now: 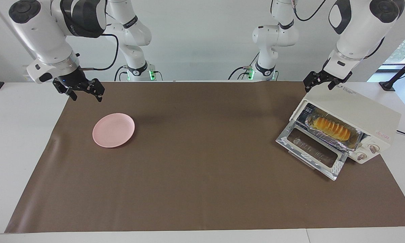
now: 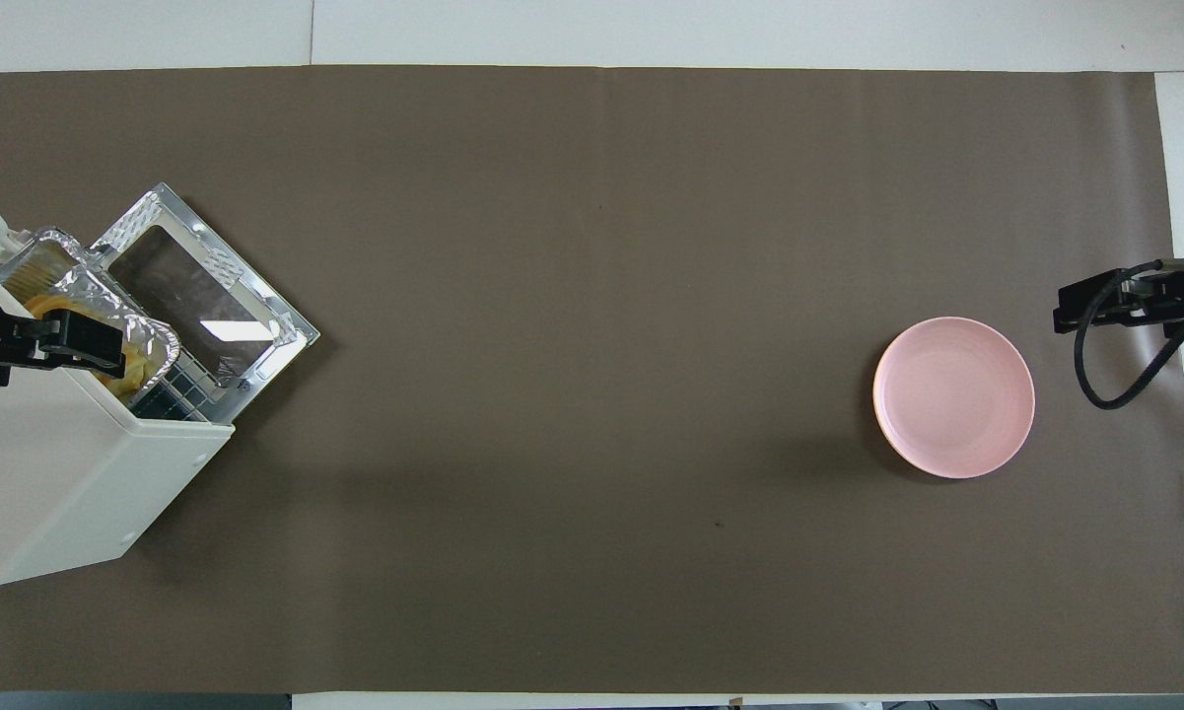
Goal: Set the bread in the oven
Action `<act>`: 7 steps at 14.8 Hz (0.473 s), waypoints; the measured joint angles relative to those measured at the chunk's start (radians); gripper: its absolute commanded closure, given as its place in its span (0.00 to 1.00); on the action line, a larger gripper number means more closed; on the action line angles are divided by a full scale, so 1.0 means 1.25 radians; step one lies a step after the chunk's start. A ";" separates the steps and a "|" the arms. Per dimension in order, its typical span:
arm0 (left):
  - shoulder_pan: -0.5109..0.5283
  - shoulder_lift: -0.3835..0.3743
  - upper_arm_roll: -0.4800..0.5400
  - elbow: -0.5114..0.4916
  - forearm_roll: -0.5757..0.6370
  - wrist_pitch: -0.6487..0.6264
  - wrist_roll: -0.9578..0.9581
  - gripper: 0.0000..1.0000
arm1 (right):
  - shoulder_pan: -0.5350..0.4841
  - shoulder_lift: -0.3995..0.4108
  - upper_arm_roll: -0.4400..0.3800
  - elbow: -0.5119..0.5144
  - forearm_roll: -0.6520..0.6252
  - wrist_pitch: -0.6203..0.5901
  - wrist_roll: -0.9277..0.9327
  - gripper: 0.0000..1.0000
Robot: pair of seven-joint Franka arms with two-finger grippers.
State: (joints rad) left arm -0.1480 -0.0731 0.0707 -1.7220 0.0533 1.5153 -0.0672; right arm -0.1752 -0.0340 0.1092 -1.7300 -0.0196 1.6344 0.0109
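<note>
My two arms are glossy white with rounded shells, dark grey caps set into the joints and black bands at the wrists. Each ends in a black, angular two-finger gripper: the right gripper (image 1: pixel 82 90) and the left gripper (image 1: pixel 318 81). Black cables loop along both arms, and green lights glow at the two bases.

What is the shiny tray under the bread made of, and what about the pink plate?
The tray looks like thin aluminium foil: silver, mirror-bright and crinkled along its rim. The plate is probably plastic, though it could be glazed ceramic: smooth, evenly pink, with only a soft sheen. The bread is golden, with ridged slices.
</note>
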 measured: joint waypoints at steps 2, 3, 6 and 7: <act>0.001 0.005 -0.011 0.000 -0.001 0.002 0.004 0.00 | 0.000 0.000 0.000 0.000 0.000 0.000 0.000 0.00; 0.001 0.007 -0.017 0.000 -0.001 0.002 0.018 0.00 | 0.000 0.000 0.000 0.000 0.000 0.000 0.000 0.00; 0.002 0.008 -0.023 0.000 -0.011 0.003 0.063 0.00 | 0.000 0.000 0.000 0.000 0.000 0.000 0.000 0.00; 0.003 0.008 -0.023 0.000 -0.012 0.004 0.069 0.00 | 0.000 0.000 0.000 0.000 0.000 0.000 0.000 0.00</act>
State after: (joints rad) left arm -0.1440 -0.0633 0.0414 -1.7216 0.0380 1.5209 0.0190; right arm -0.1752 -0.0340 0.1092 -1.7300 -0.0196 1.6344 0.0109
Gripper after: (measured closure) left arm 0.000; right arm 0.000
